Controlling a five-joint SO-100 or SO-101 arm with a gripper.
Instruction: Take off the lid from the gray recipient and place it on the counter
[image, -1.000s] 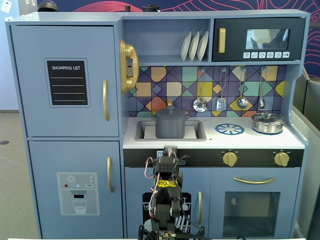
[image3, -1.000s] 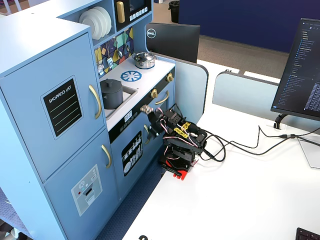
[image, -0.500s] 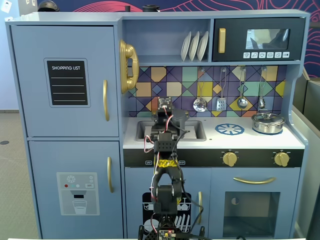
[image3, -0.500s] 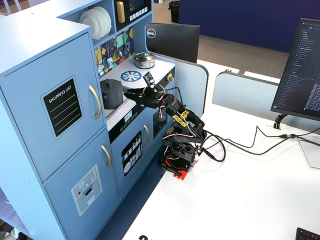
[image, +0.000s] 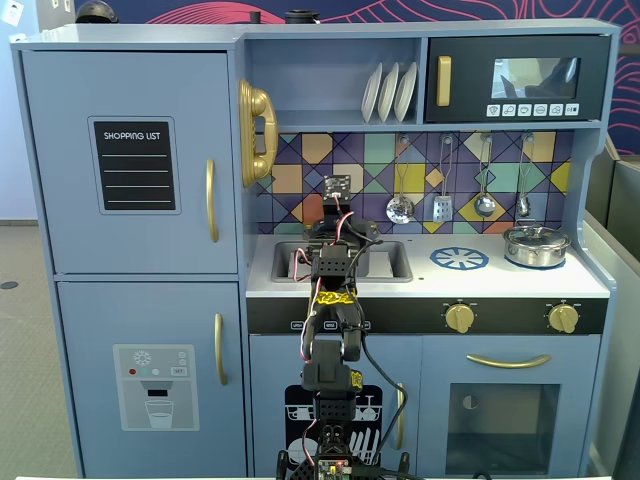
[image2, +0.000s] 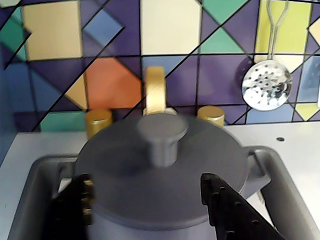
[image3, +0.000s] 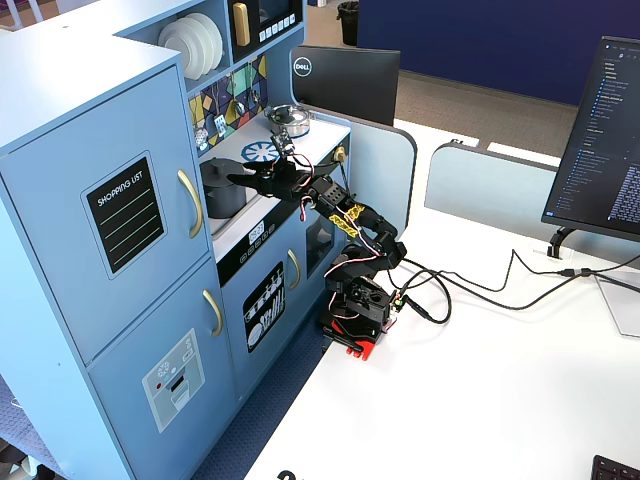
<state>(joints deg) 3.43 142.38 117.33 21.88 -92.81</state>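
Blue toy kitchen, arm stretched forward, hand (image2: 150, 200) spread astride lid (image2: 162, 172)

The lid (image2: 165, 170), a matte dark gray, slightly domed disc with a short round central knob, sits level and closed on the pot (image3: 223, 190). The pot, a matte dark gray cylinder with a small side handle visible in the wrist view, stands upright in the sink basin, directly in front of the gold faucet. The counter (image: 440, 280), flat and white with a printed blue round burner, extends to the right of the sink in a fixed view.
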